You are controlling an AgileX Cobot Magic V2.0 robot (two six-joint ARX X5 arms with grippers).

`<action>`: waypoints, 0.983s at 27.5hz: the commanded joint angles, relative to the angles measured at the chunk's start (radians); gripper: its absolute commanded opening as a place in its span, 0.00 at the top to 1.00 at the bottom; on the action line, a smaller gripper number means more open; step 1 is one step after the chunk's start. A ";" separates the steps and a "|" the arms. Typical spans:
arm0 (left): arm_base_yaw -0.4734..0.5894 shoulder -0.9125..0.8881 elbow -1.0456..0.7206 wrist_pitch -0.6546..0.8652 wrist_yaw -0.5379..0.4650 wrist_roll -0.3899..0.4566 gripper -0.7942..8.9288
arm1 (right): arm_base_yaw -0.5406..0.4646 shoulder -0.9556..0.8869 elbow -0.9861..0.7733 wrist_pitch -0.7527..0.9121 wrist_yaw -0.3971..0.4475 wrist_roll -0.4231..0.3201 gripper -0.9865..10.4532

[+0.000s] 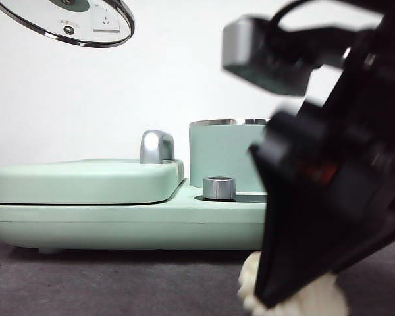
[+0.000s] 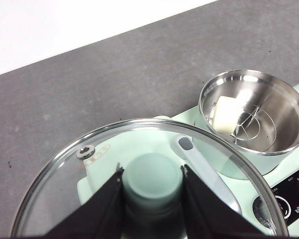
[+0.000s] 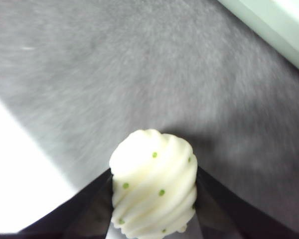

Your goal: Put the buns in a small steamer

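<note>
The ridged bun (image 3: 154, 184), cream-white with green flecks, sits between the jaws of my right gripper (image 3: 153, 172), which is shut on it. In the front view this bun (image 1: 322, 297) is low over the grey table, in front of the steamer (image 1: 225, 155), with the right gripper (image 1: 283, 283) dark around it. The steamer (image 2: 269, 149) stands uncovered, and the smooth bun (image 2: 226, 114) lies inside on a wire rack. High above the appliance, my left gripper (image 2: 152, 172) is shut on the green knob of the glass lid (image 2: 65, 194).
The steamer stands on a long mint-green appliance base (image 1: 118, 224). A flat griddle cover (image 1: 85, 181) with a chrome handle (image 1: 157, 146) lies to its left. A steel dial (image 1: 218, 187) sits in front of the pot. The lid (image 1: 66, 23) hangs at the upper left.
</note>
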 commanded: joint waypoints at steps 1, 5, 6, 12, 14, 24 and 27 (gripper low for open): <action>-0.003 -0.003 0.016 0.024 -0.002 0.007 0.91 | 0.004 -0.061 0.071 -0.142 -0.029 0.074 0.73; -0.003 -0.003 0.016 0.024 -0.002 0.007 0.91 | -0.026 -0.136 0.293 -0.525 -0.061 0.090 0.73; -0.003 -0.003 0.016 0.024 -0.002 0.007 0.91 | -0.044 -0.135 0.371 -0.631 -0.061 0.083 0.73; -0.003 -0.003 0.016 0.024 -0.002 0.007 0.91 | -0.149 -0.132 0.621 -0.812 -0.059 -0.003 0.73; -0.003 -0.003 0.016 0.024 -0.002 0.007 0.91 | -0.194 -0.121 0.679 -0.811 -0.058 -0.040 0.73; -0.003 -0.002 0.016 0.023 -0.002 0.002 0.91 | -0.433 0.127 0.911 -0.746 -0.062 -0.261 0.73; -0.003 -0.002 0.016 0.023 -0.002 0.000 0.91 | -0.478 0.227 0.959 -0.698 -0.066 -0.290 0.73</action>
